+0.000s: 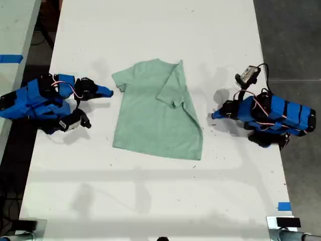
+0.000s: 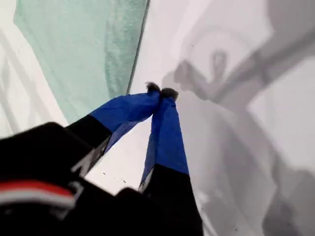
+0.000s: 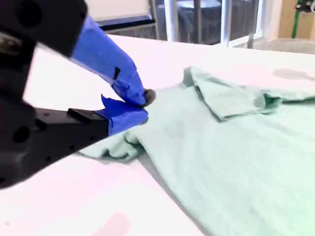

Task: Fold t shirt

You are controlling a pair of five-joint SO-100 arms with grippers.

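Closed tip to tip with nothing between them, the jaws of my first gripper hang over bare white table. In the exterior view it sits right of centre, just beside the right edge of the t shirt and not touching it; its own camera shows that pale green edge off to one side of the blue fingers. My second gripper is likewise pressed together, and I see no cloth caught in it. In the exterior view it points in from the left of the frame, just beside the shirt's near sleeve. The shirt lies flat and a little wrinkled in the middle of the frame, collar end toward the top. Its far side is folded over onto the body, so the other sleeve rests on top of the chest. A small square of blue tape sits on the table in the lower right of the exterior view.
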